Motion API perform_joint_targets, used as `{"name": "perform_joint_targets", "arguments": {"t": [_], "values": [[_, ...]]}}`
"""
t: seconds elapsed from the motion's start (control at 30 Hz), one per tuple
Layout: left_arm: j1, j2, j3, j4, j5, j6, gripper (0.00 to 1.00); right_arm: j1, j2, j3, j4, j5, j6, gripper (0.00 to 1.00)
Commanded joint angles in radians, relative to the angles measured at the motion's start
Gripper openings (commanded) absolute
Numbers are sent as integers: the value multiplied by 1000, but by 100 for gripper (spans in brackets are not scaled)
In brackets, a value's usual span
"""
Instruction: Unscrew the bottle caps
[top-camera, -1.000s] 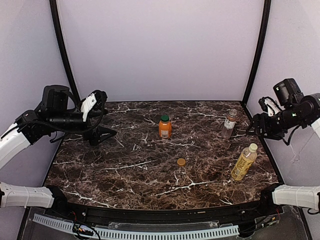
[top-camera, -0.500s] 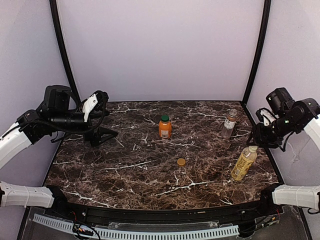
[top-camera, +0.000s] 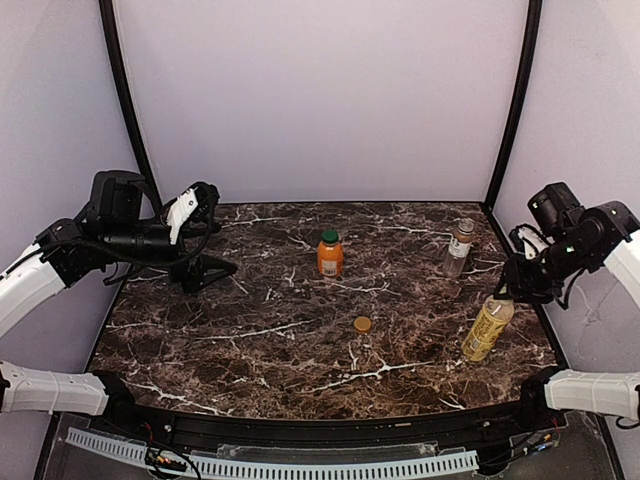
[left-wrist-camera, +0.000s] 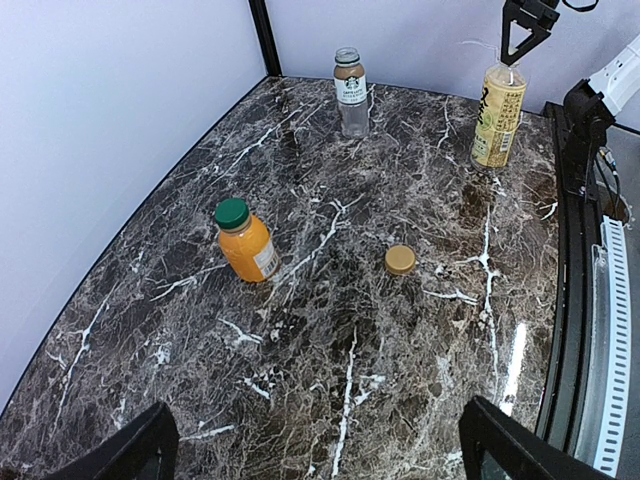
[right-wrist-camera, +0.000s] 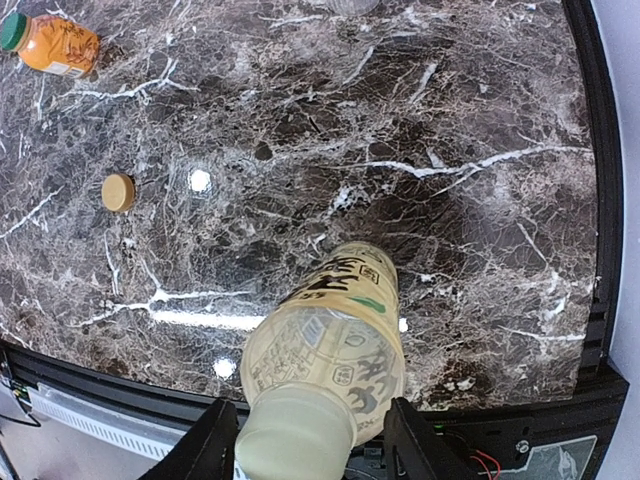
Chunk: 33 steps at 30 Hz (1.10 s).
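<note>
Here the cream cap (right-wrist-camera: 295, 440) sits between the right jaws

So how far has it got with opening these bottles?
One looks done: a tan cap lies loose on the table, and the clear bottle looks open. In hand: the right gripper straddles the cream cap of the yellow bottle, jaws not yet tight. To do: that cap, plus the green cap on the orange bottle.
</note>
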Motion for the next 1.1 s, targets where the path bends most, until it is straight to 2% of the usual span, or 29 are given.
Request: {"name": "perform_joint_targets", "arguments": {"t": [0.0,0.27,0.47,0.53,0.6,0.67,0.83,0.97,1.07], "values": [[8,-3,17,12,15,-8,99,14,4,-7,-134,18,9,48],[8,-8,12,11,16,-3,99,16,16,-15,-115,13,-2,29],[8,-13,8,8,18,2,99,18,30,16,-116,-8,-21,0],[8,-13,7,3,24,9,99,18,29,52,-109,-64,-45,0],[8,-12,6,-4,36,19,99,18,22,99,-62,-198,-91,0],[8,-10,5,-8,46,23,99,19,10,144,15,-349,-110,0],[8,13,18,-32,110,12,96,34,45,184,279,-565,-69,0],[2,58,54,-33,110,-5,96,152,149,185,559,-595,-16,0],[-24,114,98,-47,43,37,96,245,269,248,720,-591,-6,0]]}}
